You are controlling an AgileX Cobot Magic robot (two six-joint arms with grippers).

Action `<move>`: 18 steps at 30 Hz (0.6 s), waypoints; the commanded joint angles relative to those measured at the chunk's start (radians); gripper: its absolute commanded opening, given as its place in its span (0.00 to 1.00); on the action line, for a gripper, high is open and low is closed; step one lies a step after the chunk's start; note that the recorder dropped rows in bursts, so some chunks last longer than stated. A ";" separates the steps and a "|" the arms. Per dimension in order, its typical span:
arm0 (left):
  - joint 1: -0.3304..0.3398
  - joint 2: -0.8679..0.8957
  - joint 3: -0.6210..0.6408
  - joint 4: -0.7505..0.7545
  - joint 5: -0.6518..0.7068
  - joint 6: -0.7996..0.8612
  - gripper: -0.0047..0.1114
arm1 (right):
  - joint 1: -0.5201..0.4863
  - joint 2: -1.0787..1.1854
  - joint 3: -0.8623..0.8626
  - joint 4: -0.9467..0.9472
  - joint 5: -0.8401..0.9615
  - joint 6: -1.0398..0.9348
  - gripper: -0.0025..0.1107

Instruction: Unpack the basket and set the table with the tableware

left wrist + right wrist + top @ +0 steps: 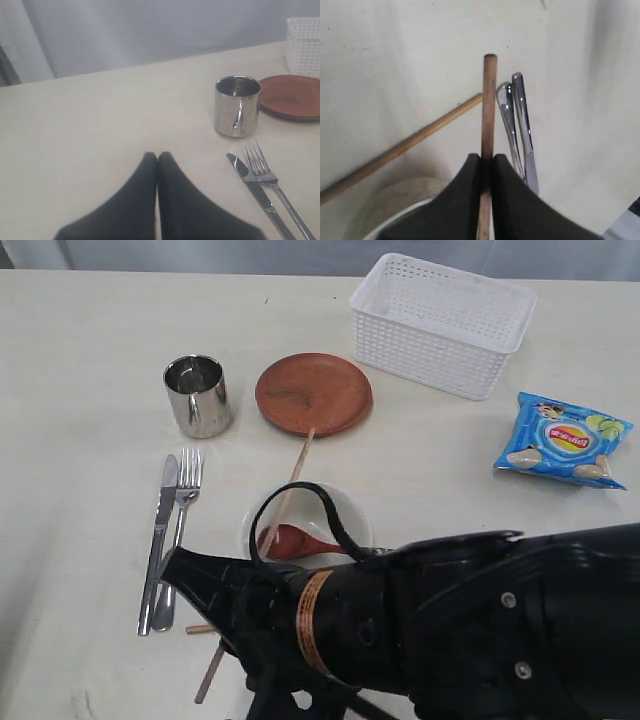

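Observation:
My right gripper (487, 157) is shut on a brown chopstick (489, 100), whose tip points at the handle ends of the steel knife and fork (518, 130). The second chopstick (400, 147) lies slanted on the table, beside the white bowl's rim (395, 220). From outside, the right gripper (205, 605) sits by the white bowl (345, 510), which holds the dark red spoon (295, 540). The held chopstick (292, 480) passes above the bowl towards the plate (313, 393). The steel cup (198, 395), knife (158, 540) and fork (182, 515) lie to the left. The left gripper (157, 156) is shut and empty.
The white basket (440, 325) stands at the back right, and nothing shows inside it. A blue chip bag (563, 440) lies in front of it, to the right. The bulky right arm (450, 630) hides the table's near edge. A chopstick end (210, 672) shows below the arm.

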 commanded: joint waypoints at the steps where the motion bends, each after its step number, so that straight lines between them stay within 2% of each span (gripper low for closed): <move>1: 0.002 -0.003 0.002 -0.001 -0.004 0.000 0.04 | -0.017 0.005 0.001 0.214 -0.076 0.031 0.02; 6: 0.002 -0.003 0.002 -0.001 -0.004 0.000 0.04 | -0.026 -0.002 0.001 0.235 -0.112 0.006 0.02; 13: 0.002 -0.003 0.002 -0.001 -0.004 0.000 0.04 | -0.090 0.000 0.001 0.235 0.004 -0.076 0.02; 18: 0.002 -0.003 0.002 -0.001 -0.004 0.000 0.04 | -0.110 0.003 0.001 0.249 0.008 -0.109 0.02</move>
